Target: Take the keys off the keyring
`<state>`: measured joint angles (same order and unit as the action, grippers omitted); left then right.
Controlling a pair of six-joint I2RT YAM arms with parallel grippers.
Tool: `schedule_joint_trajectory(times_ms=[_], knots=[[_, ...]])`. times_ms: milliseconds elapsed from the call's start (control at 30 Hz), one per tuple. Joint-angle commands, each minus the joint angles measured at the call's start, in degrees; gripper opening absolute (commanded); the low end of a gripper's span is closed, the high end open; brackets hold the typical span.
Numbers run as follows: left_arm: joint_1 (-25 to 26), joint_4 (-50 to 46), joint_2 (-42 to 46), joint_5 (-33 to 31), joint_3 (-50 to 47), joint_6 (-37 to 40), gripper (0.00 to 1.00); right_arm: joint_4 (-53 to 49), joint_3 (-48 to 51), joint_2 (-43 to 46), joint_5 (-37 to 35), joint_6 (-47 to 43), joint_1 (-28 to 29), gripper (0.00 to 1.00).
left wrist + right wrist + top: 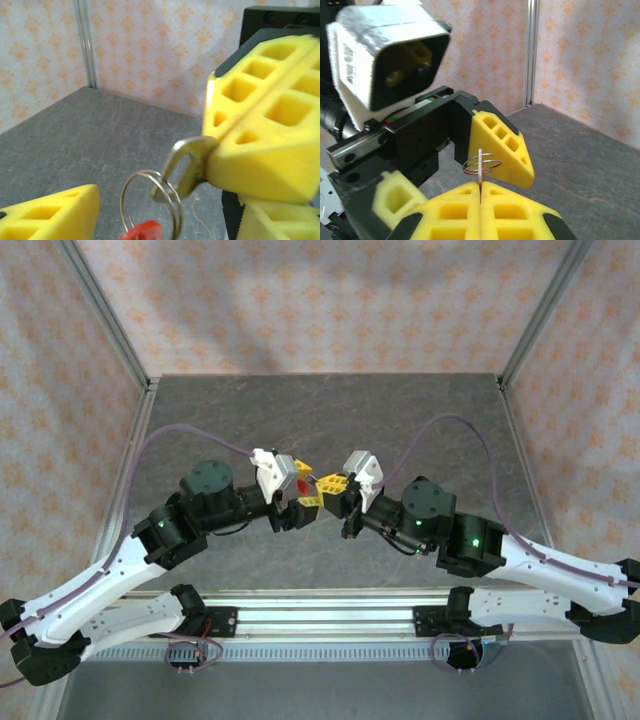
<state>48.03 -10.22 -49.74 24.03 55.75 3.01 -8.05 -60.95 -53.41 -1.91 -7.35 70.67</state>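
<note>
- Yellow fingers [512, 197] of the right gripper [480, 186] are pressed together on the key [186, 167], and we see its holed head poking out of the tips.
- Its long axis runs straight out of those tips toward the left gripper [306, 486].
- From the right wrist, we see the key edge-on.
- The keyring [142, 231] threads that hole with its wire loop, red piece hanging lowest.
- Left fingers stand well apart, either side of the loop, gripping nothing; we cannot tell whether one touches the wire.
- Everything hangs above the grey table [420, 420], between the arms.
</note>
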Motion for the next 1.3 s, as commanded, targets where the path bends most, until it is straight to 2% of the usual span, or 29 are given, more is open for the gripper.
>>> schedule_joint_trajectory(times_ms=[0,233,400,467,567,700,833,1067,1267], knots=[[0.60,4.06,2.37,1.26,-1.04,-0.36,0.69,0.13,0.82,1.05,-0.72,1.02,-0.57,0.00],[0.55,1.47,6.35,-3.13,-2.06,-2.00,0.75,0.10,1.25,2.35,2.21,2.62,-4.31,0.00],[-1.54,-2.28,6.70,-6.76,0.23,-7.22,0.85,2.04,3.24,3.79,12.42,7.26,-11.96,0.00],[-4.89,-3.83,5.47,-3.74,2.18,-11.05,0.87,2.82,3.79,4.01,17.24,8.75,-14.92,0.00],[-10.59,-3.79,2.25,5.39,4.84,-17.68,0.87,4.00,4.04,4.02,23.97,11.86,-19.50,0.00],[-16.54,4.58,-1.87,18.38,4.92,-27.85,0.84,8.44,5.41,3.78,35.67,17.65,-27.00,0.00],[-19.53,15.66,-5.45,27.55,3.41,-37.81,0.77,13.00,6.01,2.73,45.19,22.26,-31.75,0.00],[-20.59,32.10,-8.68,35.02,0.54,-49.13,0.76,21.39,6.37,0.45,56.24,28.82,-35.14,0.00],[-20.72,42.71,-11.09,39.49,-1.12,-57.03,0.74,25.79,6.28,-0.75,59.60,32.52,-35.43,0.00]])
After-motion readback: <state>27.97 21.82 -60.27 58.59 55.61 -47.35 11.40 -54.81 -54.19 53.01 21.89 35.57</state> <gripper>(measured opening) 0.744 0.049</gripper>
